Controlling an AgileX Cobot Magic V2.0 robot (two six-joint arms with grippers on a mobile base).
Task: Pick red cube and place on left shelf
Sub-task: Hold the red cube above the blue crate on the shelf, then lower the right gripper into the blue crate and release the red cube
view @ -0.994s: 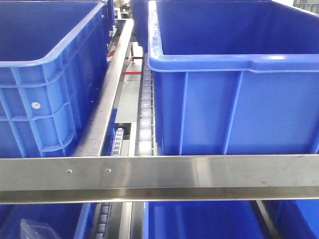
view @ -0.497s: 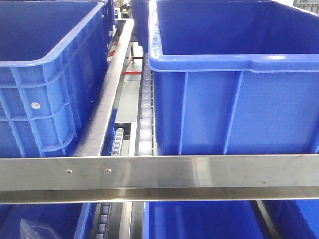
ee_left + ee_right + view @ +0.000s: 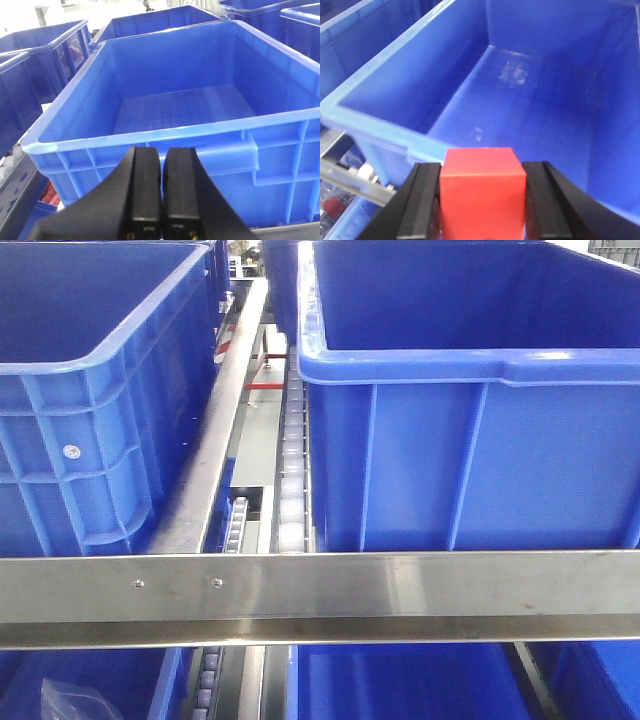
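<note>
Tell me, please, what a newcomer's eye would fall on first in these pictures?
The small bright-red solid cube stands out most, clamped between the black fingers of the right hand before an open-topped blue plastic crate. In the front view, a brushed steel shelf rail runs across in front of a big blue plastic bin. The left hand is shut on nothing.

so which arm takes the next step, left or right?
Right, probably. The right gripper is shut on the red cube, facing an open blue bin. The left gripper is shut on nothing.
</note>
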